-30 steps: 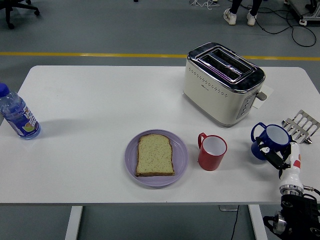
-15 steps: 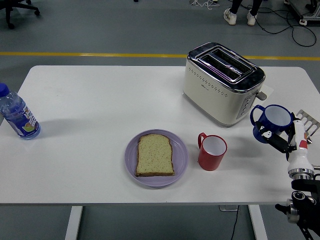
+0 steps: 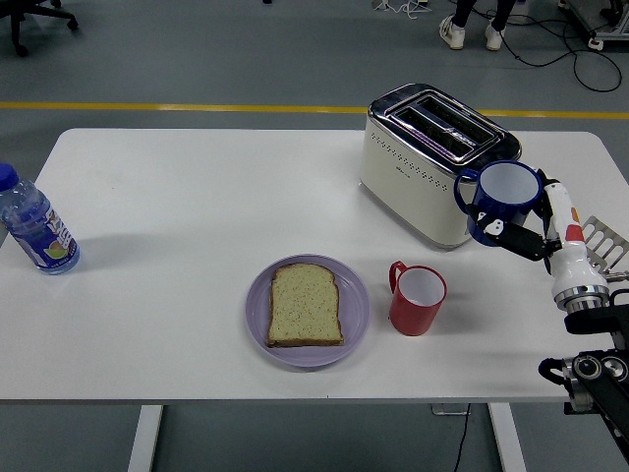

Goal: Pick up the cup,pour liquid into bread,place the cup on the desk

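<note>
Cup: blue cup (image 3: 503,202), white inside, handle pointing left, upright, held clear of the table in front of the toaster's right end.
Right hand: right hand (image 3: 536,231) grasps the cup from its right side.
Bread: one slice of bread (image 3: 305,305) lying flat on a purple plate (image 3: 356,313), well left of the cup.
Red mug: red mug (image 3: 418,299) just right of the plate.
Toaster: cream toaster (image 3: 428,167) behind.
Bottle: water bottle (image 3: 34,224) at the white table (image 3: 197,197)'s left edge.

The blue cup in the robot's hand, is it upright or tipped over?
Roughly upright. The blue cup, held by the right hand, shows its round white mouth facing up; whether liquid is inside, cannot tell.
</note>
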`<state>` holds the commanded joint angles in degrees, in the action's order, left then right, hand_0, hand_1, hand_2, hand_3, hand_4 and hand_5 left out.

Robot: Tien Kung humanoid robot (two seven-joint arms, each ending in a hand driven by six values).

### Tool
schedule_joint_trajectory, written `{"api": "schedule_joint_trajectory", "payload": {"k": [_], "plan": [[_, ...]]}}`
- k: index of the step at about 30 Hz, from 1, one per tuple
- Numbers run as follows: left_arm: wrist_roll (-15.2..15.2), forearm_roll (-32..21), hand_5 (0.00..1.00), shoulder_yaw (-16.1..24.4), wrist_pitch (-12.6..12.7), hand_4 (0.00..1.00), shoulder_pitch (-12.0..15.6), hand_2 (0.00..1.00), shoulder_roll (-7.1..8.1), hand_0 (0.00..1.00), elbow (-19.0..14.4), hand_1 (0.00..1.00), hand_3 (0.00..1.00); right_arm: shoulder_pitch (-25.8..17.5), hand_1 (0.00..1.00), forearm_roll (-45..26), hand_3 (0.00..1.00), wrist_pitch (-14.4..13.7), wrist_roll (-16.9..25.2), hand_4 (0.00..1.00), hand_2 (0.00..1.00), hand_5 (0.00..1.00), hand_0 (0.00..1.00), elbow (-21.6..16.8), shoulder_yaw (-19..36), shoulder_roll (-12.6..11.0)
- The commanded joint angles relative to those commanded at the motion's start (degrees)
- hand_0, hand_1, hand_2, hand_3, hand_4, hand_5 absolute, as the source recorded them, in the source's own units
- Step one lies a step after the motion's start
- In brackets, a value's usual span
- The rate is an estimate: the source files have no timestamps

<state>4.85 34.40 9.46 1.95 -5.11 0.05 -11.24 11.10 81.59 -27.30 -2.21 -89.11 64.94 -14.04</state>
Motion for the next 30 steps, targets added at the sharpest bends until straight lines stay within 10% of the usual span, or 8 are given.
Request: {"api": "schedule_joint_trajectory", "payload": {"k": [30], "plan": [[0.1, -0.2, 0.844, 0.9, -0.1, 0.319, -0.6, 0.656, 0.16, 0.637, -0.1, 0.646, 0.546, 12.7, 0.352, 27.8, 0.556, -2.1, -18.4, 0.687, 0.534, 0.002, 0.366, 0.3, -13.4, 1.7]]}}
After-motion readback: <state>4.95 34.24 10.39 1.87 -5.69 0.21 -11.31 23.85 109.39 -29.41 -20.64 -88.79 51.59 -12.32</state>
